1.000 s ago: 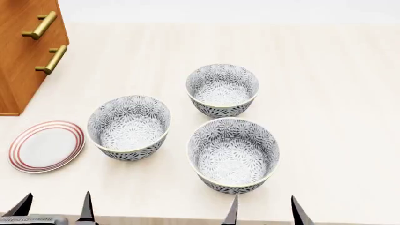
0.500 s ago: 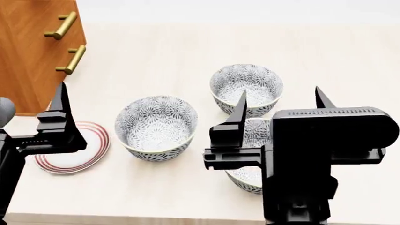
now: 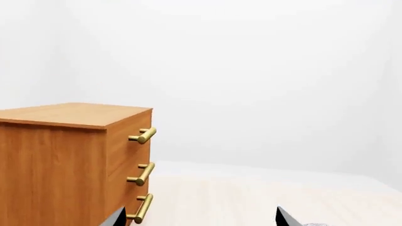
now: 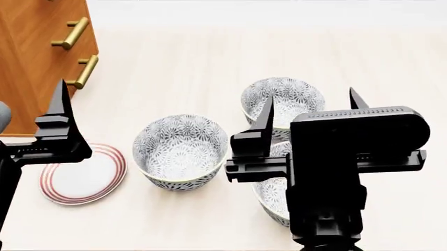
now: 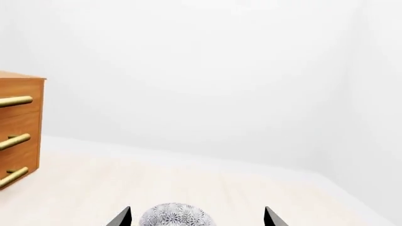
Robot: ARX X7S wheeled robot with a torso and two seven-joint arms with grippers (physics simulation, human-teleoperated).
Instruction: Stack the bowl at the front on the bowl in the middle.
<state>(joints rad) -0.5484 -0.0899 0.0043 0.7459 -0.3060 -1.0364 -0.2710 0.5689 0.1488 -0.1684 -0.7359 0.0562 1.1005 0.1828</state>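
Three look-alike grey floral bowls stand on the pale table. The bowl at the front (image 4: 269,196) is mostly hidden behind my right arm; only its left side shows. The bowl in the middle (image 4: 180,151) stands free to the left of it. My right gripper (image 4: 311,104) hangs open above the front bowl, fingers pointing away from me toward the far bowl (image 4: 286,102). That far bowl (image 5: 174,215) shows between the right gripper's (image 5: 196,217) tips. My left gripper (image 3: 199,219) is open and empty, with one finger (image 4: 62,112) raised above the plate.
A flat red-ringed white plate (image 4: 84,175) lies left of the middle bowl. A wooden drawer cabinet (image 4: 35,52) with brass handles (image 3: 143,172) stands at the far left and also appears in the right wrist view (image 5: 19,136).
Both arms rose from the bottom edge into the middle of the head view. The right one now covers the front bowl. The head view shifted, so the bowls sit further right.
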